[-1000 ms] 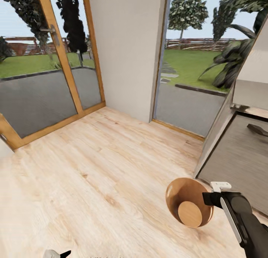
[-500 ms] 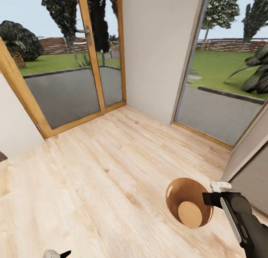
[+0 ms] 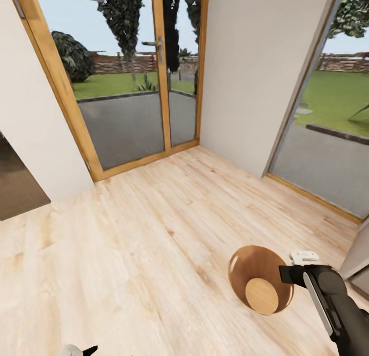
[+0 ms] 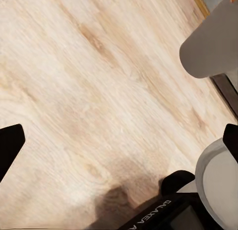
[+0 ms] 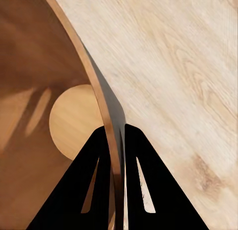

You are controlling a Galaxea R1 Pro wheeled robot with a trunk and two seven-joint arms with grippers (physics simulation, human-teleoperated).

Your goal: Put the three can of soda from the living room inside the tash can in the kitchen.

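Observation:
The tash can (image 3: 256, 280), a round brown wooden bin with a paler flat bottom, hangs tilted above the living room's wood floor at the lower right of the head view. My right gripper (image 3: 288, 274) is shut on its rim. In the right wrist view the two black fingers (image 5: 89, 190) straddle the bin's wall (image 5: 39, 66), one inside and one outside. Nothing lies inside the bin. My left gripper (image 4: 119, 140) is open over bare floor, and its tip (image 3: 78, 350) peeks in at the head view's lower edge. The cans of soda and the kitchen are out of view.
Wood-framed glass doors (image 3: 128, 89) stand ahead, with a white wall section (image 3: 251, 74) to their right and another glass pane (image 3: 328, 140) beyond it. A white wall and a dark brown panel lie at the left. Light wood floor (image 3: 154, 233) stretches between.
The whole head view has swung, so the doors and wall slid rightward in the picture and the grey unit at the right mostly left the frame. The bin and right gripper hold the same pose.

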